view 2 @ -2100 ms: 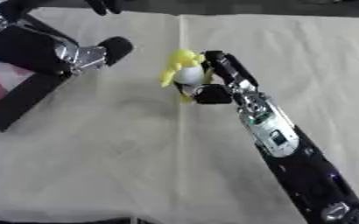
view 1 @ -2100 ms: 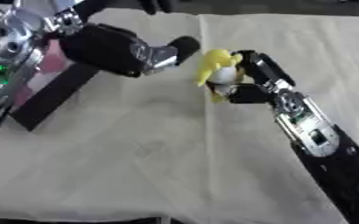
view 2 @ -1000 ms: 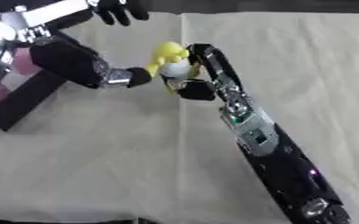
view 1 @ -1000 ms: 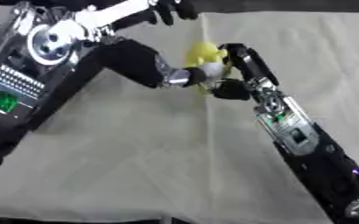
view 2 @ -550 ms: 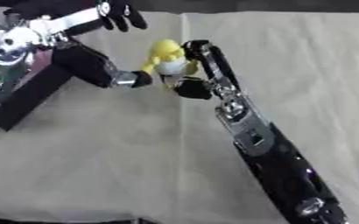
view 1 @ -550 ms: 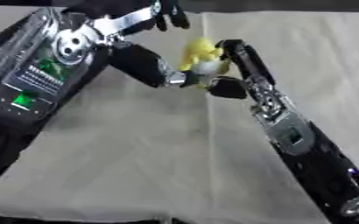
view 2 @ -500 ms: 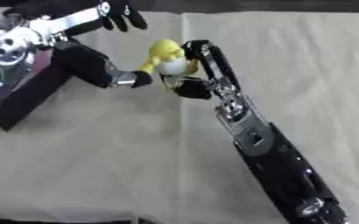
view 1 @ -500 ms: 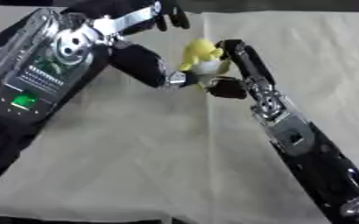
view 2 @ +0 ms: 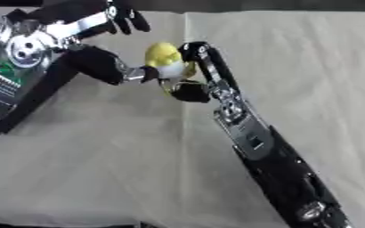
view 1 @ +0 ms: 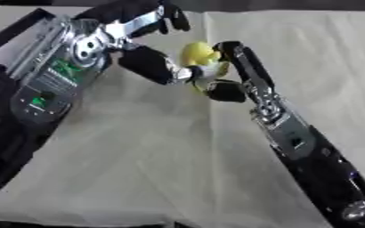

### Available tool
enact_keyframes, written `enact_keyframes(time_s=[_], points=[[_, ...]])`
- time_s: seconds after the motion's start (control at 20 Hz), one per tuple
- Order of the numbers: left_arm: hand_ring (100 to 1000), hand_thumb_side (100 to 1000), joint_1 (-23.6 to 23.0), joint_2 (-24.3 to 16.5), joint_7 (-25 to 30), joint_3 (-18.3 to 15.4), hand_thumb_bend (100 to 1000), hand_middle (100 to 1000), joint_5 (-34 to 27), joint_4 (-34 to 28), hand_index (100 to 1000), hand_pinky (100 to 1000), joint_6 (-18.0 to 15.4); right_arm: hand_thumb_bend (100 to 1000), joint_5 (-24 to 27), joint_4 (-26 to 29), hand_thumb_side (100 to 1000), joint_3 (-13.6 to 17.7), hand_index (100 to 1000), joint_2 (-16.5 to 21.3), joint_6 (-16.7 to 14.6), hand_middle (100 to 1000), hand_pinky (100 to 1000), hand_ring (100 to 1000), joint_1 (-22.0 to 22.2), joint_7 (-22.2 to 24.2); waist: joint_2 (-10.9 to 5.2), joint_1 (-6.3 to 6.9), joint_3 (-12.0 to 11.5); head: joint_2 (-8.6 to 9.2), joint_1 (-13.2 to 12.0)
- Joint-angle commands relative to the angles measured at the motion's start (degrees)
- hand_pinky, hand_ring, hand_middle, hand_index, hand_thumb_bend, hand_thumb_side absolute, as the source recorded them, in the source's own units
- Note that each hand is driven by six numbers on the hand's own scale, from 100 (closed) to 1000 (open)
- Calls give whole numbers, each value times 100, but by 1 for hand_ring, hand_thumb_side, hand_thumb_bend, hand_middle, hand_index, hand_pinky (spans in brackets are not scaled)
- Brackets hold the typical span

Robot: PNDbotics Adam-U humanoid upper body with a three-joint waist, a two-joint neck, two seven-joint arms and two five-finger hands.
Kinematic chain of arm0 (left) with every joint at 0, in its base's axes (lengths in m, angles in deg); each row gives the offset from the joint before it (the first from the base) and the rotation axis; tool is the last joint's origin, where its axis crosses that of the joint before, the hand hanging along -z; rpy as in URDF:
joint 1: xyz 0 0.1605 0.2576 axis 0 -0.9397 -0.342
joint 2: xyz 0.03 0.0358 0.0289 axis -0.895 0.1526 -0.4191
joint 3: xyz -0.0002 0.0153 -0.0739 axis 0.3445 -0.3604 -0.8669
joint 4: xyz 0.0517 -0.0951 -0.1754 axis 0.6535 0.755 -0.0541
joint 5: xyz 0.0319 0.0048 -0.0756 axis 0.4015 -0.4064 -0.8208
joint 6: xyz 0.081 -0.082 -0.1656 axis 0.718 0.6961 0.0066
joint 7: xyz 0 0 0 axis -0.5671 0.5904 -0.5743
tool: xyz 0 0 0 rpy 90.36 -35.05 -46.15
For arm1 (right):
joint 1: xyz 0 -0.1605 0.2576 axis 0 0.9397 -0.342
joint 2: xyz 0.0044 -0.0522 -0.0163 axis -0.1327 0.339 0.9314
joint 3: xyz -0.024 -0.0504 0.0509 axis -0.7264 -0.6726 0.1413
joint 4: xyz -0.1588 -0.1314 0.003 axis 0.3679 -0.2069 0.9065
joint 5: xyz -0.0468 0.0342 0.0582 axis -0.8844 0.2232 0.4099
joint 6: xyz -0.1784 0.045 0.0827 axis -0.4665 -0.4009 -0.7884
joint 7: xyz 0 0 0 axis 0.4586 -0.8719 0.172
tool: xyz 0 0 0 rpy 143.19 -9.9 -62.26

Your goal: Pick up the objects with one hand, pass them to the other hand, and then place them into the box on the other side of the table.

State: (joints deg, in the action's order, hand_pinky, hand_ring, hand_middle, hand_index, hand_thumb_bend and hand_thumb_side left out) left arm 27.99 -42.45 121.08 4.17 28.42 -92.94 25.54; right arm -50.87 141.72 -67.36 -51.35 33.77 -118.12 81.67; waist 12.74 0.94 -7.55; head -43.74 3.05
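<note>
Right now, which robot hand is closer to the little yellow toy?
Right, though barely. The right hand is curled round the yellow toy from its right side. The left hand reaches in from the left, its tip at the toy's side.

A table (view 1: 139,169) draped in a creased beige cloth (view 2: 310,62); a black box edge (view 1: 18,29) at its left.

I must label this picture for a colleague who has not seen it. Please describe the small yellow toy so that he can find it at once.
Look at the pale cloth on the table, toward its far middle, where the two black hands meet. The yellow toy sits between the right hand and the left hand. It is the only bright yellow thing, with a white lower part.
</note>
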Motion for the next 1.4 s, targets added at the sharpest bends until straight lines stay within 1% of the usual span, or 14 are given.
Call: enact_keyframes(time_s=[0.05,0.4,0.8,1.15,1.4], points=[[758,509,133,3,-63,6,495,757,-76,0,810,773,21,354,92,261,100,-23,511,181,-4,484,778,637,-45,45,-84,-8,-2,21,-21],[758,494,133,62,-2,70,512,754,-42,119,801,774,18,353,244,489,100,-77,510,286,74,483,777,635,-21,97,-82,-19,4,10,-53],[760,492,189,179,70,127,518,753,291,444,799,778,-53,352,257,575,100,-116,509,280,55,482,775,630,-59,94,-76,-14,2,10,-73],[738,521,214,343,-217,131,461,730,213,687,779,755,-14,353,272,573,100,-191,508,247,52,481,774,628,-75,159,-68,-14,11,33,-80],[725,513,231,406,-410,187,457,713,156,781,760,745,38,354,278,582,100,-233,507,231,42,480,773,627,-77,201,-69,-17,17,38,-105]])
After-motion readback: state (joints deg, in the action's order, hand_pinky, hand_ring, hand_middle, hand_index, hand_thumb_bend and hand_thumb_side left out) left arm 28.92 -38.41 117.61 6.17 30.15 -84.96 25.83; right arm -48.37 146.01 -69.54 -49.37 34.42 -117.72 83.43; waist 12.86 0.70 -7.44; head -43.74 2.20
